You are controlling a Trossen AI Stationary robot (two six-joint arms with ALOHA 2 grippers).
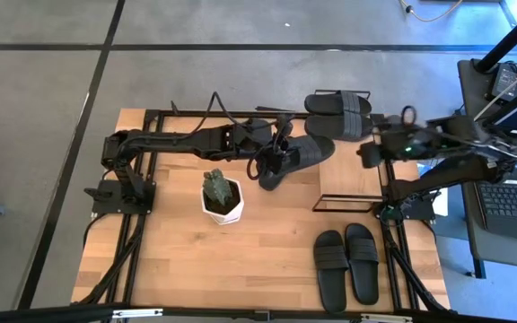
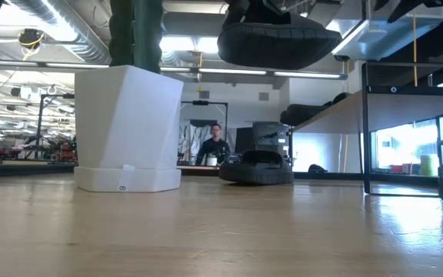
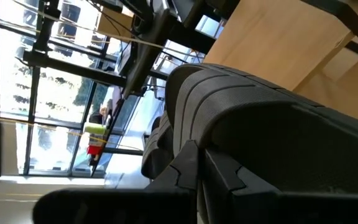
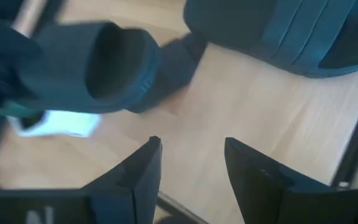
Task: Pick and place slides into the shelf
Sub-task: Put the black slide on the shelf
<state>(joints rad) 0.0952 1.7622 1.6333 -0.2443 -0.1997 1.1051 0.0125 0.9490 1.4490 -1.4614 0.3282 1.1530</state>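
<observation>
High view: left gripper (image 1: pixel 272 164) pinches a slide (image 1: pixel 302 154) in the air; right gripper (image 1: pixel 366 154), spread, waits beside. Next move: carry it toward the shelf (image 1: pixel 353 204).

Left end effector (image 1: pixel 272 164) clamped, right (image 1: pixel 366 154) agape

Robotics lab: exposed ceiling ducts (image 2: pixel 60 35), concrete floor (image 1: pixel 43 108).

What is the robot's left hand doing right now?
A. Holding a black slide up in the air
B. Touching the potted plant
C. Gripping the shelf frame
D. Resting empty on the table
A: the left hand is shut on a black slide, and the low view shows that slide hanging clear above the table.
</observation>
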